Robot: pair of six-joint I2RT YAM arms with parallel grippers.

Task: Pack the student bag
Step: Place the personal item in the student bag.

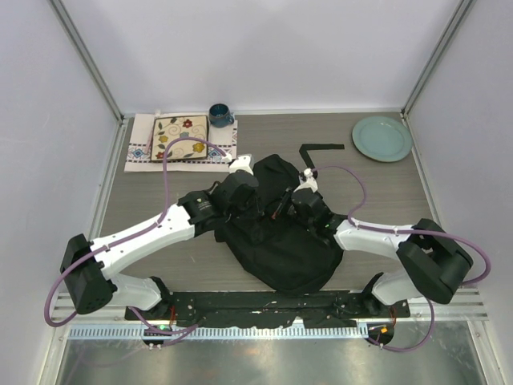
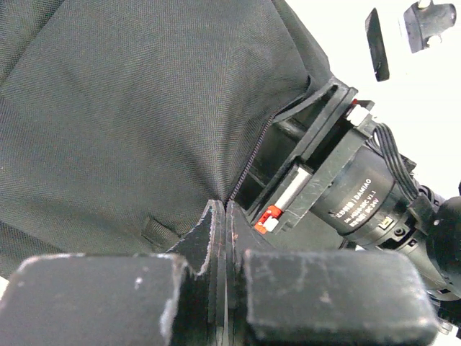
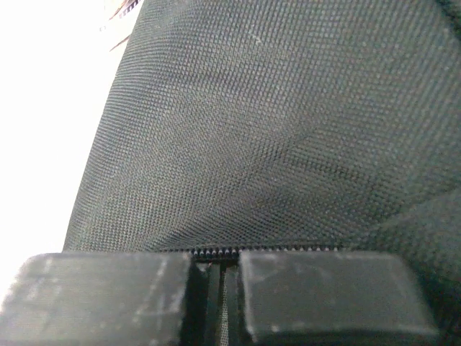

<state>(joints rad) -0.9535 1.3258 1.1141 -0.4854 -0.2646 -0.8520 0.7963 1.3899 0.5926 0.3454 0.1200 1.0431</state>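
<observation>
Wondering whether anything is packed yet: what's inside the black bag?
Cannot tell. Only the outer fabric of the bag and its zip show; anything inside is covered.

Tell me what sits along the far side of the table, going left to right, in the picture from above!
flowery mat → blue mug → black L-shaped piece → green plate. The student bag lies nearer and overlaps some of these, so it is left out.
</observation>
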